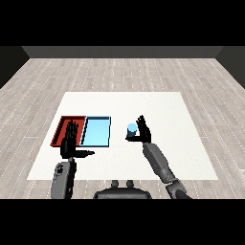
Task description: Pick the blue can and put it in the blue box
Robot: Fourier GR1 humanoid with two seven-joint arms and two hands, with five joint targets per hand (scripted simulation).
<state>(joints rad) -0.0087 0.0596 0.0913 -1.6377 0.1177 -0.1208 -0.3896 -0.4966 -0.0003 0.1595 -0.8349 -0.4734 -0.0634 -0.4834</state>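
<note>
From my station I see a flat white table [167,158] set on a pale grey plank floor [119,72]. Toward the left lie two shallow rectangular trays side by side, touching along one long edge: the red tray [62,125] on the left, with a dark raised rim, and the light blue tray [97,130] on its right, smooth and matte inside.

The blue can [131,130] is a short cylinder with a paler round top. It sits right of the light blue tray, apart from it, at my right hand [142,130]. That hand rises from a grey forearm angled in from the near right, palm turned left, fingers pointing up and held open beside the can; I think the thumb is on the near side, though the view is too coarse to be sure. I cannot tell whether the can is lifted off the table.

My left hand [70,138] hovers over the near edge of the red tray, fingers straight and pointing far, thumb stretched right, holding nothing.
</note>
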